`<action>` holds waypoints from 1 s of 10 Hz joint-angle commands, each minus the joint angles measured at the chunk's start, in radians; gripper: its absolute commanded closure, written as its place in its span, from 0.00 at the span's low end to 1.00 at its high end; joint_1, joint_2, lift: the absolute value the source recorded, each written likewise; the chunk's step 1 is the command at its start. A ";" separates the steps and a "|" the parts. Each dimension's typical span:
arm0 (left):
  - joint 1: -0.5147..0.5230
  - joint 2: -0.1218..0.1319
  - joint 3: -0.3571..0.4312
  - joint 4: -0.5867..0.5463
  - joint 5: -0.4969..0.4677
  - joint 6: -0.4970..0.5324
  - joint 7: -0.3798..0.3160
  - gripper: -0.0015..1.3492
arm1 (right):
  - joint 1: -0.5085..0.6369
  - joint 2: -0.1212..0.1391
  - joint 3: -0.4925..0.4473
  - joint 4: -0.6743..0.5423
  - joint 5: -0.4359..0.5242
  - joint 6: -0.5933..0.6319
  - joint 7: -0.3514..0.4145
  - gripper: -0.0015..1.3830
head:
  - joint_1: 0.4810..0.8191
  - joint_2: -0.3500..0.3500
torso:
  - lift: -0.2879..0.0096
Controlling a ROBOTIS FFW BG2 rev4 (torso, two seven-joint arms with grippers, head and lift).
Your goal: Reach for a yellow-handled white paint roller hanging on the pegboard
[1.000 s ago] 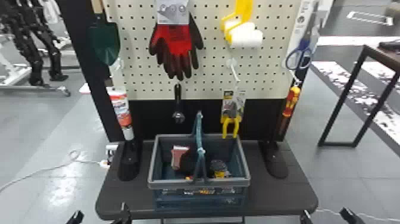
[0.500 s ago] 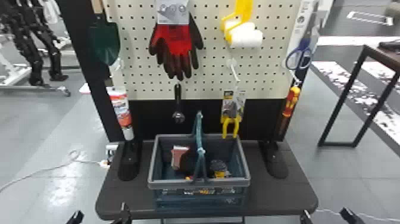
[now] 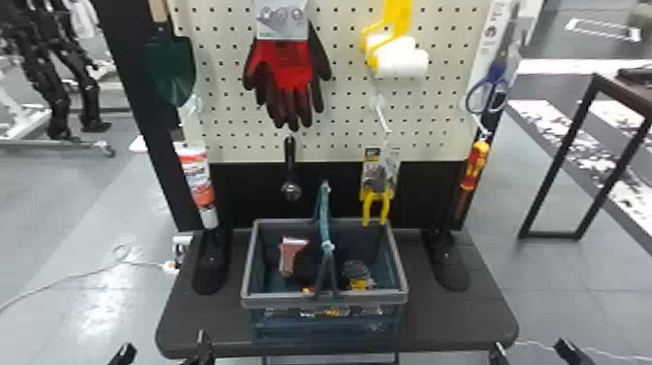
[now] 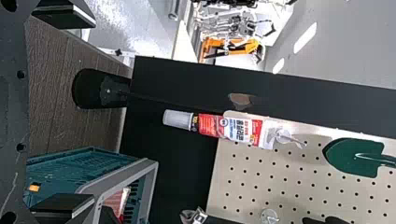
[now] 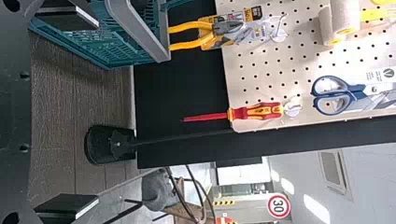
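The white paint roller (image 3: 400,56) with its yellow handle hangs high on the right half of the pegboard (image 3: 339,87); in the right wrist view the roller (image 5: 338,21) is near the top right. My left gripper (image 3: 162,353) stands open at the bottom edge, in front of the table's left corner. My right gripper (image 3: 531,353) is also open, before the right corner, well below the roller. In the left wrist view my left gripper (image 4: 67,112) has its fingers wide apart with nothing between them. The right wrist view has my right gripper (image 5: 70,112) likewise empty.
A basket (image 3: 325,303) with tools stands on the dark table (image 3: 461,320). Around the roller hang gloves (image 3: 286,73), pliers (image 3: 378,194), scissors (image 3: 490,92) and a screwdriver (image 3: 474,165). A trowel (image 3: 172,68) and a tube (image 3: 196,179) hang at the left.
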 commanded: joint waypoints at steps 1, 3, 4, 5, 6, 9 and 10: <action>0.000 0.000 0.000 0.000 0.000 0.000 0.000 0.00 | 0.000 0.006 0.000 0.000 0.000 0.000 0.000 0.00 | 0.20 0.50 | 0.63; 0.000 0.000 0.000 0.000 0.000 0.000 0.000 0.00 | 0.000 0.006 0.000 0.000 0.000 0.000 0.000 0.00 | 0.20 0.50 | 0.63; 0.000 0.000 0.000 0.000 0.000 0.000 0.000 0.00 | 0.000 0.006 0.000 0.000 0.000 0.000 0.000 0.00 | 0.20 0.50 | 0.63; 0.000 0.000 0.000 0.000 0.000 0.000 0.000 0.00 | 0.000 0.006 0.000 0.000 0.000 0.000 0.000 0.00 | 0.20 0.50 | 0.63; 0.000 0.000 0.000 0.000 0.000 0.000 0.000 0.00 | 0.000 0.006 0.000 0.000 0.000 0.000 0.000 0.00 | 0.20 0.50 | 0.63; 0.000 0.000 0.000 0.000 0.000 0.000 0.000 0.00 | 0.000 0.006 0.000 0.000 0.000 0.000 0.000 0.00 | 0.20 0.50 | 0.63; 0.000 0.000 0.000 0.000 0.000 0.000 0.000 0.00 | 0.000 0.006 0.000 0.000 0.000 0.000 0.000 0.00 | 0.20 0.50 | 0.63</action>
